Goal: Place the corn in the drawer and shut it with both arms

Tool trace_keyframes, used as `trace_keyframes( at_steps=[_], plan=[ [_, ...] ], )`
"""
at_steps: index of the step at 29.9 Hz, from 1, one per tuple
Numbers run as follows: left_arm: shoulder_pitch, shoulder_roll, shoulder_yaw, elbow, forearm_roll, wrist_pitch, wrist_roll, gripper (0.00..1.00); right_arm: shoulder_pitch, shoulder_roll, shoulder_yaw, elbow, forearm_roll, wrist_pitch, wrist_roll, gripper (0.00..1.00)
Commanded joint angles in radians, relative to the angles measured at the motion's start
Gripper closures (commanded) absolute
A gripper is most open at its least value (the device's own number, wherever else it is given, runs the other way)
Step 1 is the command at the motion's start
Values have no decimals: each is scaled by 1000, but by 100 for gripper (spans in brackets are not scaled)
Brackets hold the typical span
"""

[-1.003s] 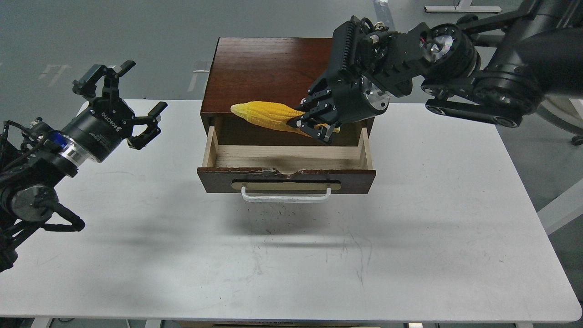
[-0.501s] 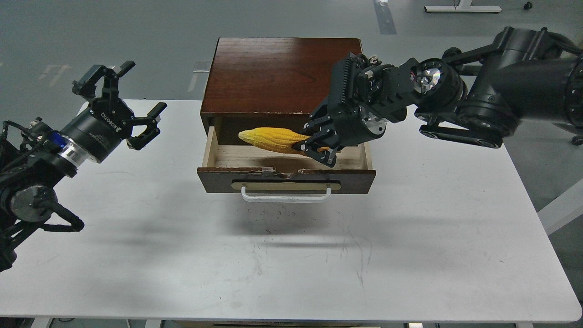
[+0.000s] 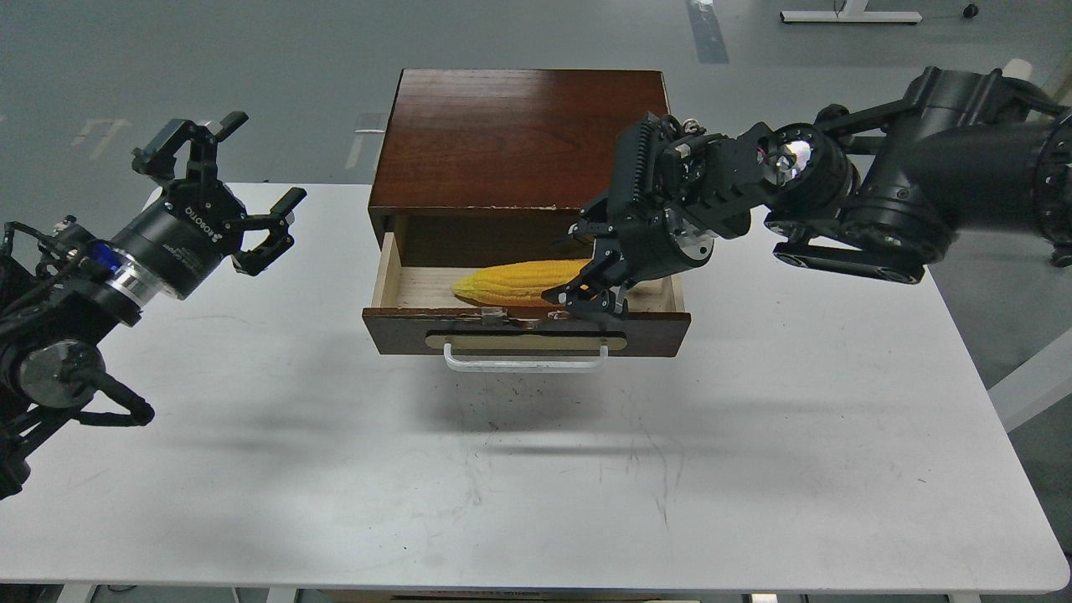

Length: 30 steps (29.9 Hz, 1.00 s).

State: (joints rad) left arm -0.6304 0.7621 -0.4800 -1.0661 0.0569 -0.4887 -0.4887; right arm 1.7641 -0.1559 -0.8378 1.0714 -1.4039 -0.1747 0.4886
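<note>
The yellow corn (image 3: 519,282) lies lengthwise inside the open drawer (image 3: 402,322), on its pale wood floor, tip pointing left. My right gripper (image 3: 588,266) reaches into the drawer's right part. Its fingers (image 3: 579,298) are spread, with the corn's thick end between them and no visible grip. The drawer front, with its white handle (image 3: 526,362), is pulled out toward me. My left gripper (image 3: 243,188) is open and empty above the table, well to the left of the cabinet.
The dark brown cabinet (image 3: 515,134) stands at the back middle of the white table (image 3: 536,469). The right arm (image 3: 879,201) stretches across the cabinet's right side. The table's far edge runs just behind my left gripper.
My right gripper came down from the cabinet top into the drawer with the corn, then spread its fingers. The corn now rests on the drawer floor. The left arm has not moved.
</note>
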Motion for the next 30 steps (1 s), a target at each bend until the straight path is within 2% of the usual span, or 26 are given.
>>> trace_keyframes(
  at_steps=[1, 2, 6, 7, 8, 18, 20, 23, 27, 30],
  plan=[
    [0, -1, 0, 0, 0, 0, 0, 0, 11, -7, 3, 7, 3, -2, 0, 26],
    [0, -1, 0, 0, 0, 0, 0, 0, 18, -13, 8, 15, 14, -3, 0, 20],
    [0, -3, 0, 0, 0, 0, 0, 0, 69, -48, 35, 56, 65, -2, 0, 15],
    [0, -3, 0, 0, 0, 0, 0, 0, 87, -69, 54, 74, 104, 0, 0, 6],
    [0, -3, 0, 0, 0, 0, 0, 0, 100, -94, 77, 90, 152, 3, 0, 5],
    [0, -7, 1, 0, 0, 0, 0, 0, 74, -319, 262, 94, 580, 9, 0, 3],
    [0, -10, 1, 0, 0, 0, 0, 0, 8, -396, 314, 94, 687, 12, 0, 3],
    [1, -12, 1, 0, 0, 0, 0, 0, -75, -450, 376, 93, 778, 11, 0, 3],
    [3, -26, 4, 0, 1, 0, 0, 0, -357, -530, 587, 84, 1003, 12, 0, 3],
    [3, -29, 6, 0, 1, 0, 0, 0, -528, -530, 734, 64, 1088, 26, 0, 3]
  ],
)
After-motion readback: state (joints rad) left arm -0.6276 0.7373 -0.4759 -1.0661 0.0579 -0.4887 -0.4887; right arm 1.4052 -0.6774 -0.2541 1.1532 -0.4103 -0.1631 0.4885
